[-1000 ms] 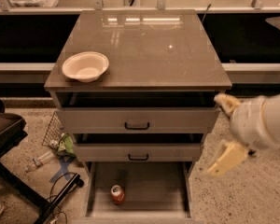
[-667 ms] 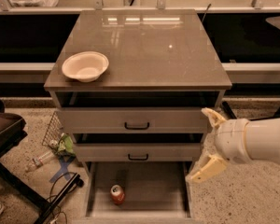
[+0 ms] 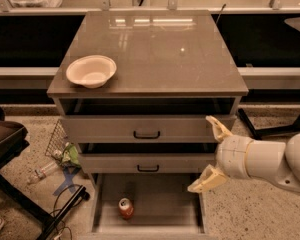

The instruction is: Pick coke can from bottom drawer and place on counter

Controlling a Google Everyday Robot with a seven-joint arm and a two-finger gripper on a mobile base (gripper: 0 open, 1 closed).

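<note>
The coke can [image 3: 125, 208], small and red-orange with a silver top, stands upright on the floor of the open bottom drawer [image 3: 165, 206], toward its left side. The counter [image 3: 155, 54] is the glossy grey-brown slab on top of the cabinet. My gripper [image 3: 209, 153] is open and empty, at the right edge of the cabinet in front of the two upper drawers. One finger [image 3: 217, 127] points up-left and the other [image 3: 205, 180] down-left. It is above and to the right of the can, well apart from it.
A white bowl [image 3: 91, 70] sits on the counter's front left corner. The two upper drawers with black handles [image 3: 146, 134] are shut or nearly shut. A clear plastic bottle [image 3: 41, 171], a wire basket and cables lie on the floor at left. A dark chair [image 3: 5, 144] stands far left.
My arm and gripper have moved left from the right edge of view toward the cabinet front. The can, bowl and drawers have not moved.
</note>
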